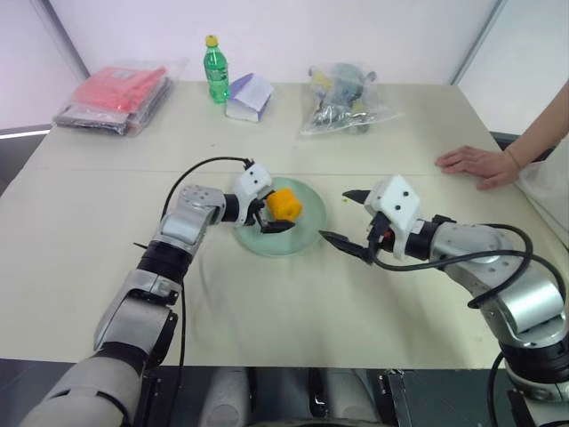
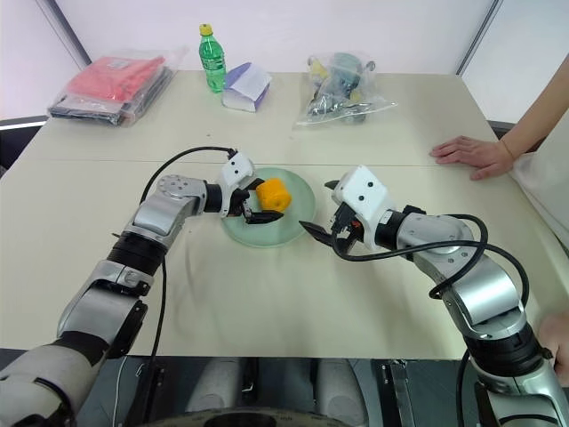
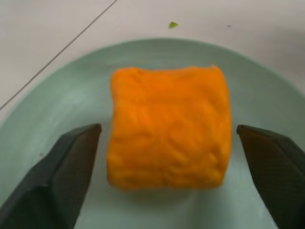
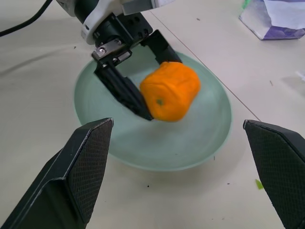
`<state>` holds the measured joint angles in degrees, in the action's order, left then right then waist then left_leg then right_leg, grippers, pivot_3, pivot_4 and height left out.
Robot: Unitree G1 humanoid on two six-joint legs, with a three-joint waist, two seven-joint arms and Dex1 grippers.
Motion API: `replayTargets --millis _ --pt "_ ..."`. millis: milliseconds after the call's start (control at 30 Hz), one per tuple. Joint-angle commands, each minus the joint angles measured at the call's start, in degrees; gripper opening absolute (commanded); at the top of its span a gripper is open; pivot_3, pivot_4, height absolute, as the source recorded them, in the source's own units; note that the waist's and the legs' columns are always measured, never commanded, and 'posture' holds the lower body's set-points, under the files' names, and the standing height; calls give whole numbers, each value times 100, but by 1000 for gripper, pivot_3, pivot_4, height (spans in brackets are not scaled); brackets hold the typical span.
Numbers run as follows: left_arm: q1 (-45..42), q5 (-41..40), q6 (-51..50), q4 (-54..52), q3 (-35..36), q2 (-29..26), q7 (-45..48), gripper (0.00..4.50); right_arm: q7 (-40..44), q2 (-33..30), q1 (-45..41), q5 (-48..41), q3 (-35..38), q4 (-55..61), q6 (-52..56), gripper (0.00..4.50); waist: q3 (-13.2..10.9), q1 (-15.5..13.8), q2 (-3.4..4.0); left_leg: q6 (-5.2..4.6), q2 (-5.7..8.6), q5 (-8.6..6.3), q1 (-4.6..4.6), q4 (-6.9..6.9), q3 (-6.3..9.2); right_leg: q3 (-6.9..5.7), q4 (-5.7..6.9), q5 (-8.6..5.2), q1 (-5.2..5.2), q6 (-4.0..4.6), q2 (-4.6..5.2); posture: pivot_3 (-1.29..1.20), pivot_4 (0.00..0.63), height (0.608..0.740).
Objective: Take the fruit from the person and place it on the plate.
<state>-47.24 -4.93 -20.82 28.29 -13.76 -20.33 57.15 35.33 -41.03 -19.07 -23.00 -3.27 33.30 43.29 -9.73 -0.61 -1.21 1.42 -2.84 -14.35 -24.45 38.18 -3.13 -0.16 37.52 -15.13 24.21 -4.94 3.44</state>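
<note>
The orange-yellow fruit (image 1: pixel 285 204) lies on the pale green plate (image 1: pixel 298 240) in the middle of the table. My left gripper (image 1: pixel 274 212) is open, with one black finger on each side of the fruit. In the left wrist view, the fruit (image 3: pixel 167 126) sits on the plate (image 3: pixel 57 105) with a gap to each of the fingers (image 3: pixel 62 176). My right gripper (image 1: pixel 336 215) hangs open just right of the plate with nothing in it. It points at the fruit (image 4: pixel 170 90). The person's hand (image 1: pixel 480 165) rests flat on the table at the far right.
Along the table's far edge stand a green bottle (image 1: pixel 216 68), a red packet in clear wrap (image 1: pixel 116 93), a white and purple box (image 1: pixel 249 96) and a clear bag of items (image 1: pixel 347 98). A black cable (image 1: pixel 200 169) loops over my left arm.
</note>
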Motion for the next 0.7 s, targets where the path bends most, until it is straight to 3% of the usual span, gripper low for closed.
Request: replayTargets --millis 33,233,467,700 --pt "-104 -227 -202 -524 323 -89 -46 4489 58 9 -39 25 81 23 -142 4500 0 0 0 0 0 0 0 0 0 0 0 0 0 0 0 0 150 731" --pt "86 -661 -1073 -1770 749 -394 -163 4489 210 -64 -60 74 119 -138 -242 4500 0 11 0 0 -1 0 0 0 2 0 0 0 0 0 0 0 150 731" --pt "1113 -1517 -2530 -4215 1839 -1590 -310 4489 668 -308 -143 -8 296 -523 -460 4500 0 119 0 0 -5 0 1 -3 6 1 1 -1 2 1 -2 0 150 731" --pt "2117 -2245 -3445 -5784 2866 -2316 -726 4489 1301 -716 -226 -140 664 -1016 -720 4500 -1 96 -2 0 -2 0 2 -5 10 -1 0 -1 -2 1 7 0 150 731"
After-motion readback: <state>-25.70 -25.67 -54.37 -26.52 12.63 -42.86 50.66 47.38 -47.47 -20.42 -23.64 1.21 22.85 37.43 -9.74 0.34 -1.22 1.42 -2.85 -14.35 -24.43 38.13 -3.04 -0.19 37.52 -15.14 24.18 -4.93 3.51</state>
